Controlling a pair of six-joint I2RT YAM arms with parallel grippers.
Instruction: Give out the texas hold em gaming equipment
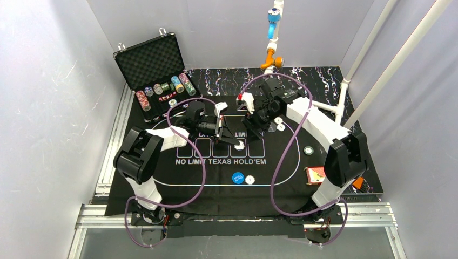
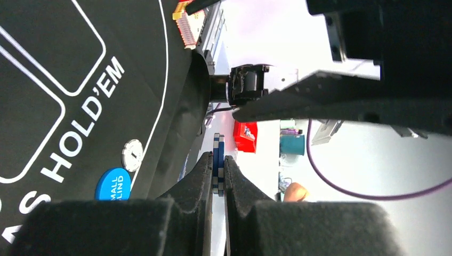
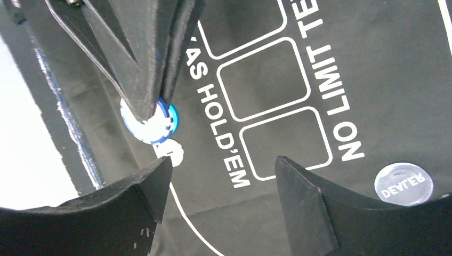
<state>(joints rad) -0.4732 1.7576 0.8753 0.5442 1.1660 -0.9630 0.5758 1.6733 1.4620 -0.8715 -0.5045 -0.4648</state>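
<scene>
My left gripper (image 2: 218,158) is shut on two blue-and-white striped poker chips (image 2: 218,166), held on edge above the black mat. In the right wrist view those chips (image 3: 151,126) show at the tips of the left fingers (image 3: 139,80). My right gripper (image 3: 224,160) stands open just beside them, with nothing between its jaws. In the top view both grippers meet over the mat's middle, left (image 1: 233,140) and right (image 1: 253,131). A blue SMALL BLIND button (image 1: 238,177) and a white button (image 1: 250,179) lie near the front line. The DEALER button (image 3: 403,183) lies on the mat.
The open black foam-lined case (image 1: 154,59) with rows of chips (image 1: 162,89) stands at the back left. A red-backed deck (image 1: 315,174) lies at the mat's right front by the right arm's base. Two white discs (image 1: 279,124) lie on the mat under the right arm. Purple cables loop over the mat.
</scene>
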